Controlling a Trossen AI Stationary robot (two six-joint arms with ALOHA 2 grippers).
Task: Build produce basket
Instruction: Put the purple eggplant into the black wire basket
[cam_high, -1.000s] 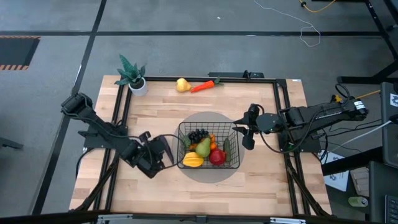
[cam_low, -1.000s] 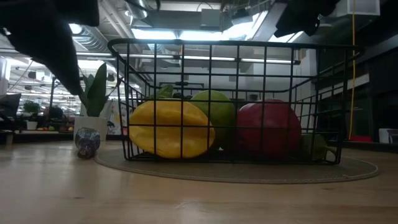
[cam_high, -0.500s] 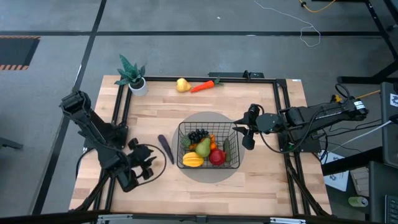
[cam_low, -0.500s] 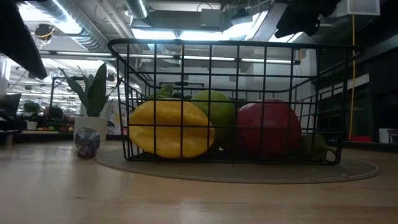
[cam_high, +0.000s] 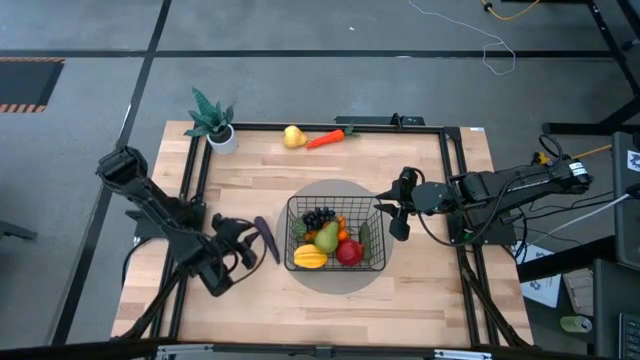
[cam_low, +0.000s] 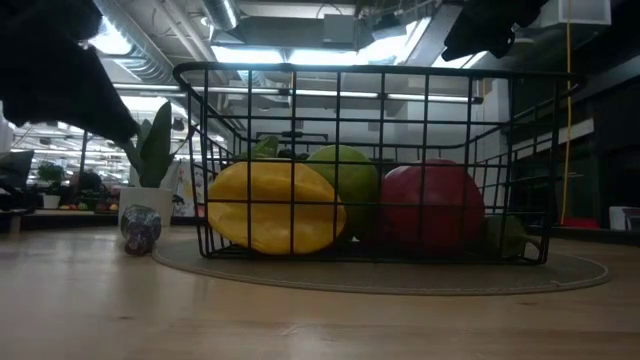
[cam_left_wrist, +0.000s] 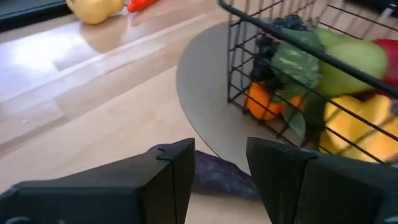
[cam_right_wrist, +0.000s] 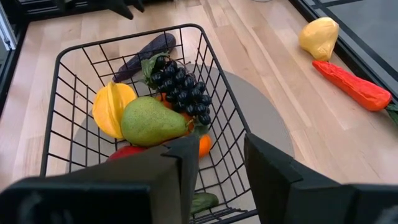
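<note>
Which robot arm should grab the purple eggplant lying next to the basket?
Probably the left. The left gripper, fingers open, sits right beside the eggplant on the basket's left. The right gripper waits across the basket.

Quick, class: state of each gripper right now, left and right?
Left gripper: open, empty, fingers above and short of the eggplant on the table.
Right gripper: open, empty, beside the basket.

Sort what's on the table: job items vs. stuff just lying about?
Job items:
- basket, holding grapes, green pear, yellow mango, red apple
- eggplant on the table beside the basket, at the left gripper
- yellow pear and carrot at the far edge

Lying about:
- potted plant
- round mat under the basket
</note>
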